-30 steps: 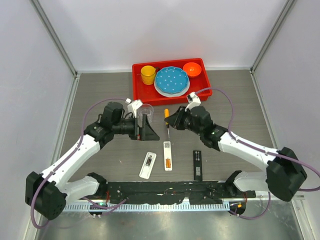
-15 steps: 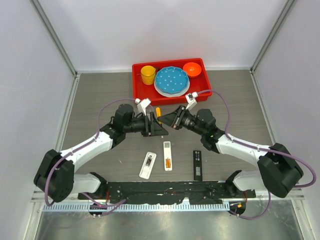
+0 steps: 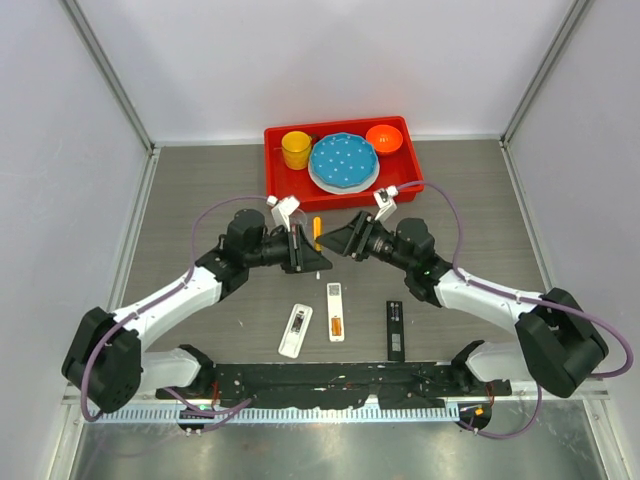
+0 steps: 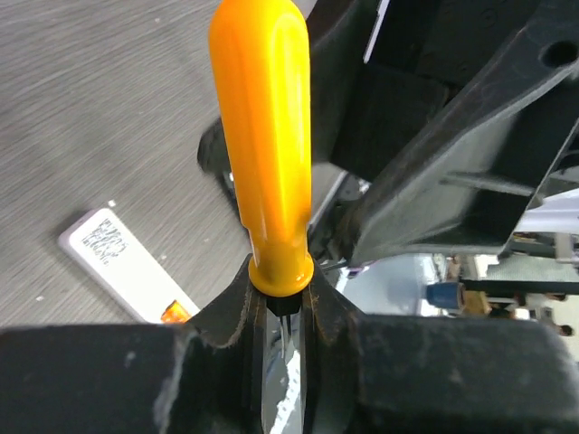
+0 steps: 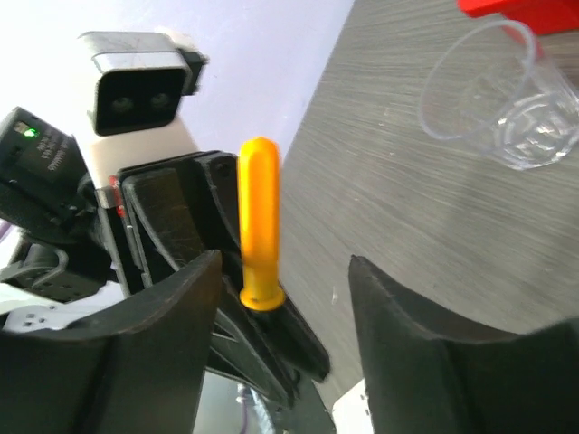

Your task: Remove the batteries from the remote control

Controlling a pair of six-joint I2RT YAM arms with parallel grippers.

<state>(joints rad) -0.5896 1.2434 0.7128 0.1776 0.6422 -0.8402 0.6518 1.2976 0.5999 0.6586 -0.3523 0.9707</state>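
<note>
Tool transfer above the middle of the bench. The left gripper (image 4: 280, 318) is pinching the screwdriver (image 4: 266, 136), its fingers (image 4: 226, 321) closed on the metal shank just below the collar of the orange handle, so the handle is standing free beyond the fingertips. The right gripper (image 5: 285, 262) is facing it with its fingers (image 5: 163, 334) spread wide on either side of that handle, touching nothing. This is apparently a handover, and doing it well is depending on order and alignment. The right fingers should be centring on the thick middle of the handle and closing squarely across it rather than near the rounded tip. They should be gripping firmly before the left fingers are loosening, since a smooth round handle is likely to be twisting or slipping under a skewed pinch. The batteries (image 3: 337, 325) are lying in the open compartment of the white remote (image 3: 335, 296), flat on the bench (image 3: 200, 200) toward the middle of the near edge, well apart from both grippers. A second white remote (image 3: 296, 330) is lying just beside it toward the left edge, and a black strip (image 3: 395, 328) toward the right edge; whether either is holding cells is too small to tell. A red tray (image 3: 405, 135) is sitting at the far edge.
</note>
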